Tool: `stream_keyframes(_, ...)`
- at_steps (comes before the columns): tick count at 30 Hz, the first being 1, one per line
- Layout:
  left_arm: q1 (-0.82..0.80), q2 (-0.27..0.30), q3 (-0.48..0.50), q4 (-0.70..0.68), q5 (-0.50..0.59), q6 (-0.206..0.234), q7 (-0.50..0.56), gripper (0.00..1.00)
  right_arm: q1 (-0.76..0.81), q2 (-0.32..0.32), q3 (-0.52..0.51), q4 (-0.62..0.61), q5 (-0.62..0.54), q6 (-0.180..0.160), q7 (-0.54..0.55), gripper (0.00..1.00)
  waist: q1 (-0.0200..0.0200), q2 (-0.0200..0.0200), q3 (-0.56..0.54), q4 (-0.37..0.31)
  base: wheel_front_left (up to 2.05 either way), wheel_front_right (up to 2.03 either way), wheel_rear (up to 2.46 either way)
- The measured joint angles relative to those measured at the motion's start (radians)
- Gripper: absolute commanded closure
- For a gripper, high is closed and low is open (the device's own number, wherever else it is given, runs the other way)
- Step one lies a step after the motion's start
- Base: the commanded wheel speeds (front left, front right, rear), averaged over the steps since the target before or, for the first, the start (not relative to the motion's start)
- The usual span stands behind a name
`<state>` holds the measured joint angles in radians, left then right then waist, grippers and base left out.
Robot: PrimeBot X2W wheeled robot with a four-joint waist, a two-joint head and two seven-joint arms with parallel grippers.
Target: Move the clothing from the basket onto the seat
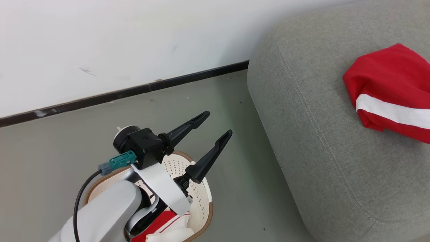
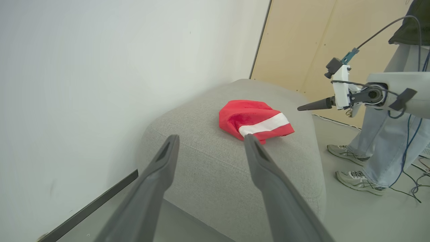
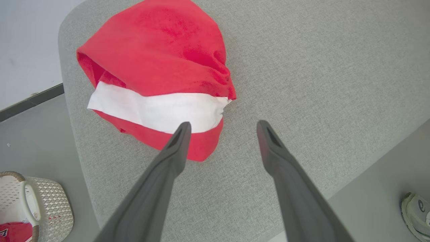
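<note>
The left jaws stand released, holding nothing. In the head view their two dark fingers [image 1: 188, 126] are spread wide above the cream basket [image 1: 201, 199], which stands on the grey floor [image 1: 50, 161] near the sofa [image 1: 319, 141]. Red and white clothing [image 1: 157, 226] lies inside the basket, partly hidden by the pale forearm [image 1: 107, 211]. A red garment [image 1: 389, 80] with a white stripe lies crumpled on the sofa, well apart from the basket.

In the left wrist view the same fingers [image 2: 158, 181] gape with nothing between them, pointing towards the sofa [image 2: 201, 151] and the red garment [image 2: 250, 116] on top of it. The other arm [image 2: 342, 90] reaches in from the right, above the sofa's far edge. A person's legs and trainers [image 2: 357, 178] stand on the floor beyond it.

The right jaws are released too. In the right wrist view their fingers [image 3: 168, 161] are parted and empty over the sofa [image 3: 319, 84], just beside the red garment [image 3: 158, 57]. The basket [image 3: 53, 208] shows at the lower left with red clothing [image 3: 13, 232] in it, and a shoe [image 3: 416, 211] at the lower right.
</note>
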<state>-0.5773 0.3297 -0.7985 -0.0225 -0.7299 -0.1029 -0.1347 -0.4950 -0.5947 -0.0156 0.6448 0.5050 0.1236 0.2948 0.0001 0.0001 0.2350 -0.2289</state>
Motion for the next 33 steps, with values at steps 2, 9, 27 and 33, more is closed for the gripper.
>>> stream_keyframes(2, 0.007, -0.005, 0.003, 0.003, -0.003, 0.004, -0.004, 0.0, 0.003, -0.001, 0.013, -0.03, 0.012, 0.0, 0.024, 0.0, 0.0, 0.0, -0.013, 0.007, 0.0, 0.0, 0.0)
stream_keyframes(9, 0.023, -0.009, 0.018, 0.009, -0.017, 0.023, -0.022, 0.0, -0.001, -0.055, 0.043, -0.193, 0.005, 0.0, 0.012, 0.0, 0.0, 0.0, -0.054, 0.036, 0.0, 0.0, 0.0)
stream_keyframes(27, 0.097, 0.024, 0.135, 0.047, -0.047, 0.105, -0.067, 0.0, 0.021, 0.015, 0.108, -0.465, -0.018, 0.0, -0.263, 0.0, 0.0, 0.0, -0.122, 0.13, 0.0, 0.0, 0.0)
stream_keyframes(33, 0.132, 0.036, 0.169, 0.063, -0.07, 0.135, -0.078, 0.0, 0.072, 0.07, 0.121, -0.494, -0.048, 0.0, -0.359, 0.0, 0.0, 0.0, -0.139, 0.165, 0.0, 0.0, 0.0)
